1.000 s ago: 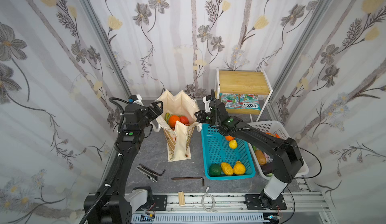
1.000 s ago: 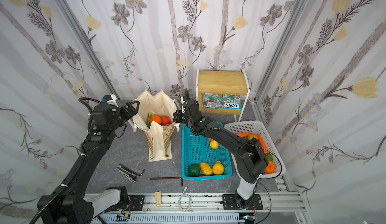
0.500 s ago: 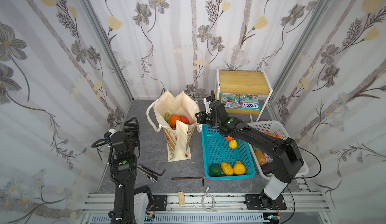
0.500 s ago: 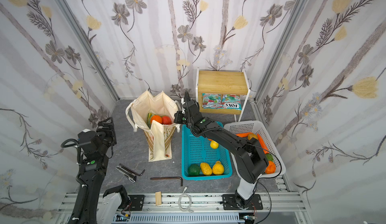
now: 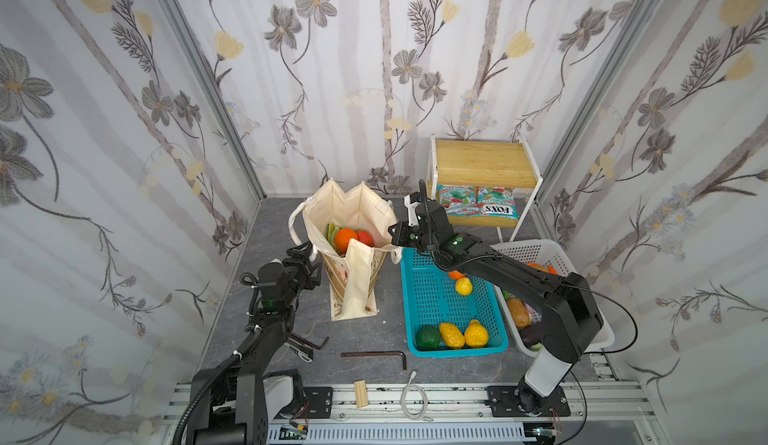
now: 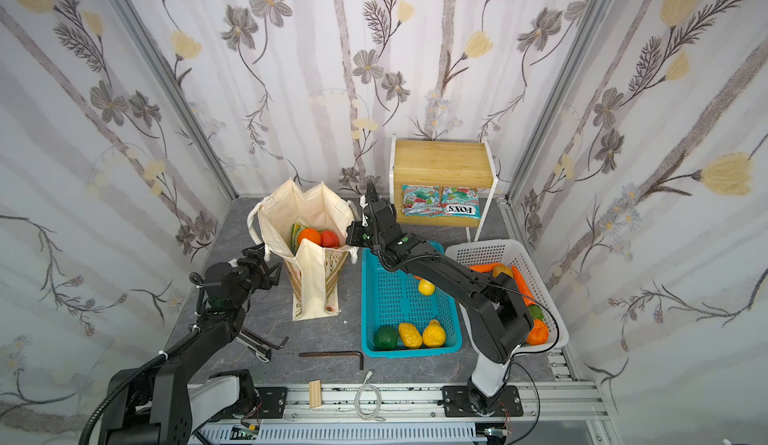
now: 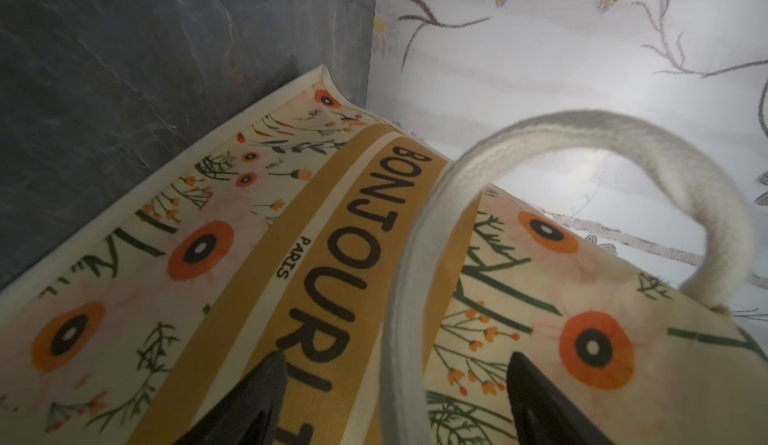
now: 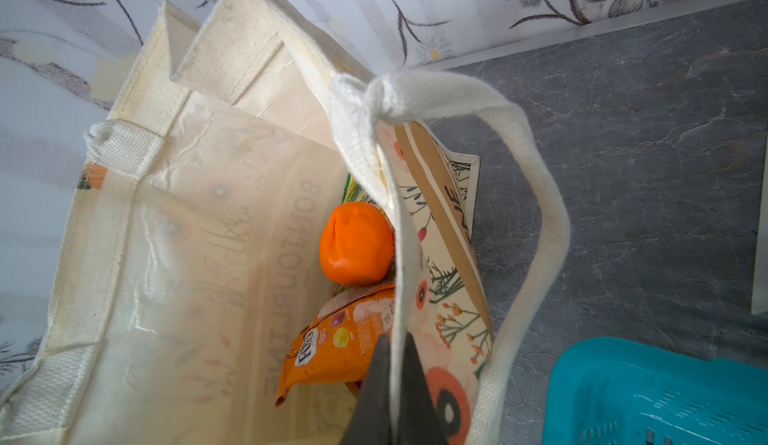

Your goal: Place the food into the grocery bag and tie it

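I judged the grocery bag [image 5: 353, 214] limp; right end effector [image 8: 397, 339] clamped its rim; left end effector [image 7: 395, 355] gaped astride rope handle [image 7: 623, 131], the sound hold.

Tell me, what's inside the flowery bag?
Inside the grocery bag sit an orange, a red tomato, a green packet and an orange snack packet. Anything underneath them is covered, so I cannot tell.

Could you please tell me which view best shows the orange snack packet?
Right wrist view: the orange snack packet lies inside the tote bag. Neither top view shows it; left wrist shows only the bag's outside.
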Controlling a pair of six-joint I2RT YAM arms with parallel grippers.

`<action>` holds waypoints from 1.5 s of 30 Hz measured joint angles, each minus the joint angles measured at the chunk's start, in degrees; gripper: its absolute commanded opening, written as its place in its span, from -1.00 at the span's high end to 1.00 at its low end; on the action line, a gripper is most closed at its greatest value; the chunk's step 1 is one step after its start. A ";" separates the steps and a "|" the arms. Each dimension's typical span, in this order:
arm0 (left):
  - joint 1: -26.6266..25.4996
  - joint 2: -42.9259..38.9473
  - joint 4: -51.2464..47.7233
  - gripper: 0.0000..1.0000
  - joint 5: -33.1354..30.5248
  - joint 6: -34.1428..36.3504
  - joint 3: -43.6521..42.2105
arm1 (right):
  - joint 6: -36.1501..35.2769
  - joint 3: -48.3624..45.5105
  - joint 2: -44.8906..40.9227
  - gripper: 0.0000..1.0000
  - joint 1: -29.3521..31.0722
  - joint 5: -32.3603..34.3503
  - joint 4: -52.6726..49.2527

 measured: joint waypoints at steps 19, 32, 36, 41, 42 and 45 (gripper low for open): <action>8.63 -18.75 -17.84 1.00 -7.85 28.20 13.73 | -0.31 -0.26 -1.33 -0.17 0.00 0.00 -1.07; 16.09 -19.08 -28.41 1.00 -8.41 36.30 10.78 | 5.60 -18.25 -21.84 -0.77 -2.08 8.04 0.98; 16.37 -19.17 -28.39 1.00 -8.22 37.09 10.38 | 10.14 -24.74 -23.39 -0.67 -2.95 7.15 3.89; 16.57 -19.52 -28.33 1.00 -7.72 37.51 9.99 | 16.61 -28.65 -19.65 -0.40 -2.91 -0.57 12.02; 16.57 -19.54 -28.33 1.00 -7.61 37.53 9.88 | 18.01 -29.24 -18.45 -0.35 -2.82 -2.14 13.84; 16.57 -19.76 -28.35 1.00 -7.37 37.57 9.70 | 21.88 -29.40 -14.10 -0.30 -2.40 -6.49 18.82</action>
